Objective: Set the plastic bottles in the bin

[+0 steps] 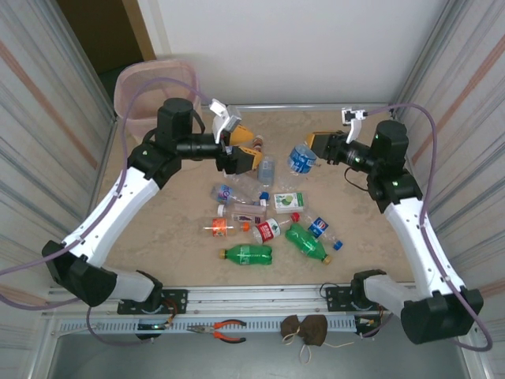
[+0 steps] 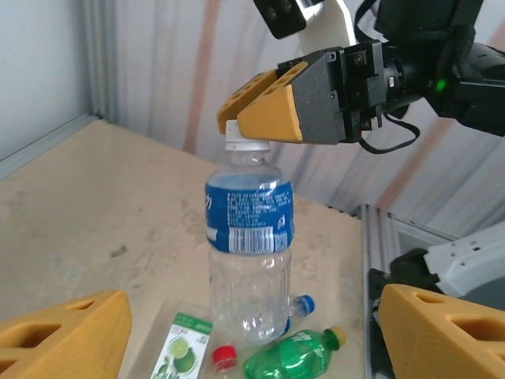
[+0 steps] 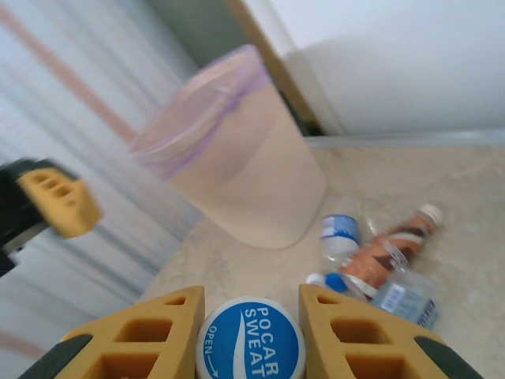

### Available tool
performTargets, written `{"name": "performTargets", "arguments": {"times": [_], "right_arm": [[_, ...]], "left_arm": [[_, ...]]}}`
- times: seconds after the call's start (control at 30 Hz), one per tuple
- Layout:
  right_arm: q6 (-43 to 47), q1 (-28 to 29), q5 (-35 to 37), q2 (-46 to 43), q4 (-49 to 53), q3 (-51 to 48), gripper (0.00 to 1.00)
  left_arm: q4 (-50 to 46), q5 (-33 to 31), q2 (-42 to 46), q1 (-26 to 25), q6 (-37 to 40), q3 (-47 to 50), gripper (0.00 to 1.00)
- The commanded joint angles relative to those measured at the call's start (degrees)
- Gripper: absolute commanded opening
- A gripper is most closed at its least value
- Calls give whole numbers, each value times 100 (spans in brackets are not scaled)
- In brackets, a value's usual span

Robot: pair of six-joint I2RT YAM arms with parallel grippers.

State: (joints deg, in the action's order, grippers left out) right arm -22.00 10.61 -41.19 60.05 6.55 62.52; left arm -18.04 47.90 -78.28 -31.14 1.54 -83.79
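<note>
Plastic bottle with the blue label (image 2: 249, 237) hangs upright in the air, its white cap (image 2: 246, 144) pinched between my right gripper's (image 3: 251, 306) jaws. My left gripper (image 1: 246, 150) gapes wide just beside it. Other bottles (image 1: 268, 229) litter the table (image 1: 158, 229); the bin (image 1: 150, 79) sits at the far-left corner.

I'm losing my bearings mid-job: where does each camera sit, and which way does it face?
Top external: above and behind the bases, looking down on the table, left arm, right arm and bin.
Left wrist: faces the right gripper pinching the blue-labelled bottle by its cap; own fingers frame the bottom corners.
Right wrist: looks over that cap, clamped between its fingers, towards the bin.
Shared: all three views show that bottle; both wrist views look across the table.
</note>
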Motion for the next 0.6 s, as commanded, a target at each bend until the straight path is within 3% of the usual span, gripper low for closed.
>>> {"name": "performTargets", "arguments": {"times": [0.0, 0.23, 0.57], "right_arm": [[1026, 248, -519, -289, 228, 367, 0], [1328, 618, -906, -310, 210, 708, 0], [1476, 1023, -926, -427, 242, 1011, 0]], "left_arm": [[508, 608, 52, -230, 259, -142, 85], [635, 584, -62, -728, 498, -260, 89], [674, 424, -406, -1193, 569, -434, 88]]}}
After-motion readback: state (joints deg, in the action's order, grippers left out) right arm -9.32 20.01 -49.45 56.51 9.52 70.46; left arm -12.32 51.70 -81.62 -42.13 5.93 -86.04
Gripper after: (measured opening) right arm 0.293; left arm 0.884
